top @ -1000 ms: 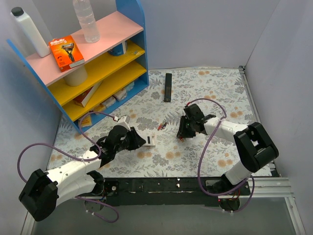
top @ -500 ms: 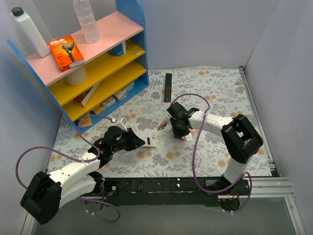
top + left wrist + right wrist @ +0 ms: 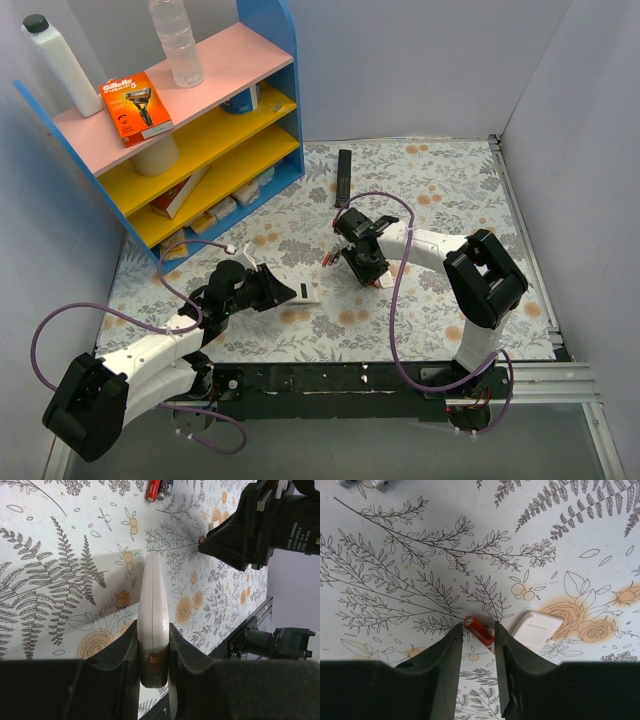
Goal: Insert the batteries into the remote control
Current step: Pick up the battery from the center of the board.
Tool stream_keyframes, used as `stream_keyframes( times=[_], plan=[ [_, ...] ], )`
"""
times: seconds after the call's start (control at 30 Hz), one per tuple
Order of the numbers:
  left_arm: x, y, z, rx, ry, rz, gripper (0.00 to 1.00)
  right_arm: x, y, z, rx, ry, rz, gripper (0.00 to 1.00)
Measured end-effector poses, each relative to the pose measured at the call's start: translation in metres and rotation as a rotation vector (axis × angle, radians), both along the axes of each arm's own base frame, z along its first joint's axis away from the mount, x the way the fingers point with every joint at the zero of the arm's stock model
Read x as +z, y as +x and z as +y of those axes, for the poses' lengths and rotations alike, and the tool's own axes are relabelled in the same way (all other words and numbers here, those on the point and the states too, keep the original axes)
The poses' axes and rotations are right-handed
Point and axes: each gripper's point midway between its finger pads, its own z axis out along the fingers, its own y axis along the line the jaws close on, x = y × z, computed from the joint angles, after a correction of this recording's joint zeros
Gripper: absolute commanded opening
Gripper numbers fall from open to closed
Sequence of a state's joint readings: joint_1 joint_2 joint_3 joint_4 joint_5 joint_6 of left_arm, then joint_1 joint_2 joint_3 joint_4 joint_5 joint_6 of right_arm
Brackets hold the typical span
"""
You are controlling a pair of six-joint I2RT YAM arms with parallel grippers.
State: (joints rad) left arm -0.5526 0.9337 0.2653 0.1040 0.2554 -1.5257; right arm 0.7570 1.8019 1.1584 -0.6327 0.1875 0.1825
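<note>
My left gripper is shut on the small remote control, gripping it on edge by its near end just above the table; it shows white in the top view. My right gripper is closing on a red battery that sits slantwise between the fingertips at table level; this gripper is also in the top view. Two more batteries lie side by side on the cloth between the arms, and show at the top left of the right wrist view.
A small white battery cover lies right beside my right fingers. A slim black remote lies further back. A blue shelf unit with bottles and boxes stands at the back left. Grey walls enclose the floral table.
My right arm has swung left and turned over the red battery, still reaching it from the right. My left gripper has shifted slightly with the remote.
</note>
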Motion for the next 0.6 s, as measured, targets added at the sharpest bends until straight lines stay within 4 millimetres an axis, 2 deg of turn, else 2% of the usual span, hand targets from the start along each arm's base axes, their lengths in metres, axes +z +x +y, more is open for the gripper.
stream_keyframes(
  times=[0.23,0.37,0.6],
  plan=[
    [-0.0011,-0.0042,-0.0027,-0.020,-0.026,0.000,0.00,-0.0013,-0.0007,0.0045,0.108,0.004,0.021,0.36],
    [-0.0005,-0.0056,-0.0042,-0.028,-0.038,0.000,0.00,-0.0021,-0.0020,0.0082,0.156,-0.002,0.045,0.21],
    [0.0048,-0.0039,-0.0068,-0.039,-0.067,-0.028,0.00,-0.0017,-0.0035,0.0098,0.187,-0.003,0.054,0.06]
  ],
)
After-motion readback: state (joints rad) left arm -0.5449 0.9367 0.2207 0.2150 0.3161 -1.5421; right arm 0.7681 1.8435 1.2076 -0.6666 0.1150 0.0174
